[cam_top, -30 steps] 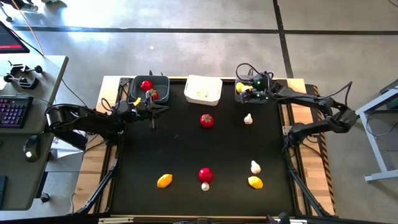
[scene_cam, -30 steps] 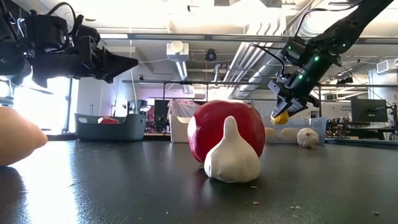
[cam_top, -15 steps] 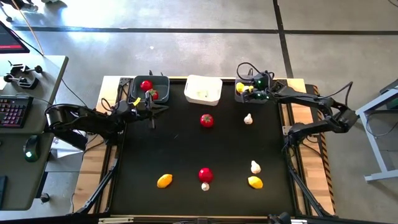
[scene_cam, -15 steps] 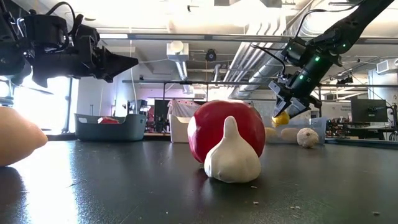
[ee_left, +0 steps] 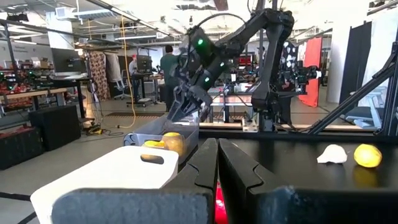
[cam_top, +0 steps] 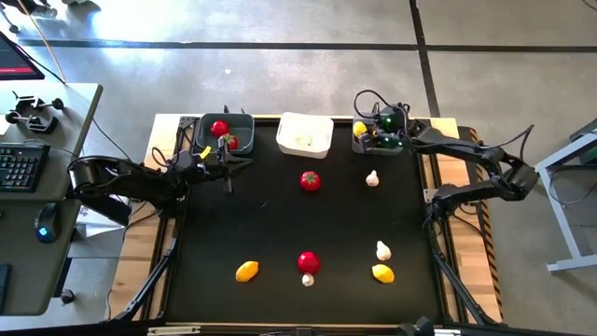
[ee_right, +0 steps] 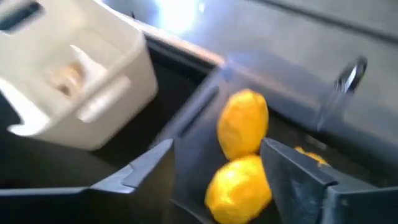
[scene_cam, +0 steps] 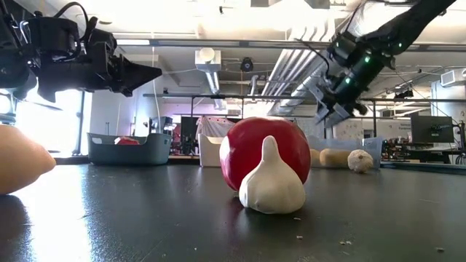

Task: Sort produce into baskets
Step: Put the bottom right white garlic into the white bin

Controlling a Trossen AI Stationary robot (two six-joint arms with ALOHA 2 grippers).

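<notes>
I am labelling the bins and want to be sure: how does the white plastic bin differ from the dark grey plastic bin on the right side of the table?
The white plastic bin is pale; the dark grey plastic bin is dark. The white one holds a small pale piece; the grey one holds yellow oval lemons, with the right tool open above. Both are rounded rectangles at the far edge.

Grey concrete floor (cam_top: 308, 75), desk (cam_top: 56, 121) with keyboard (cam_top: 17, 168), ceiling ducts (scene_cam: 207, 62).
</notes>
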